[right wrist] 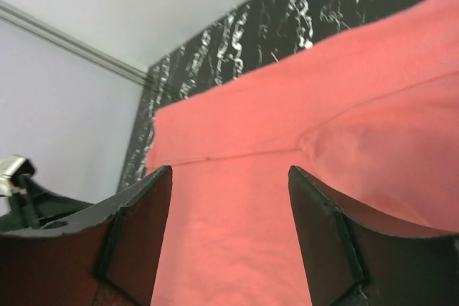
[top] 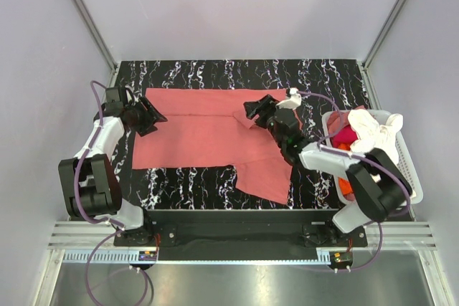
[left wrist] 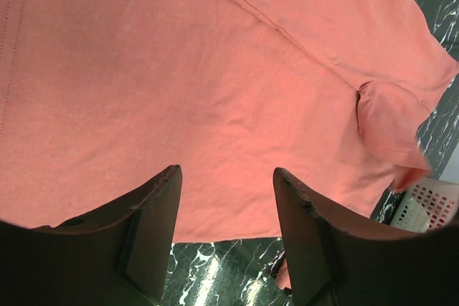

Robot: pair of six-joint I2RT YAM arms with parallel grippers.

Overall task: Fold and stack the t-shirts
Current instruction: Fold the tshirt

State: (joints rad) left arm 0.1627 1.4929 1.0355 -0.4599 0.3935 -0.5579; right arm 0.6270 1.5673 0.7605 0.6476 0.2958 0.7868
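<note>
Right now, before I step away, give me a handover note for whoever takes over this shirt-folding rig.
Left gripper: open, empty, above the left-arm edge of the salmon-pink t-shirt.
Right gripper: open, empty, above the same shirt nearer its right side.
Things: that shirt lies spread on the table. The cream shirt, magenta shirt and orange shirt sit in the white basket.
Done: one shirt laid out; far side folded over, no stack.
Left: finish folding it, then fold and stack the rest.

Salmon-pink t-shirt (top: pixel 201 134) spread on table (top: pixel 179 177), cream shirt (top: pixel 373 130) atop basket (top: pixel 407 170)
</note>
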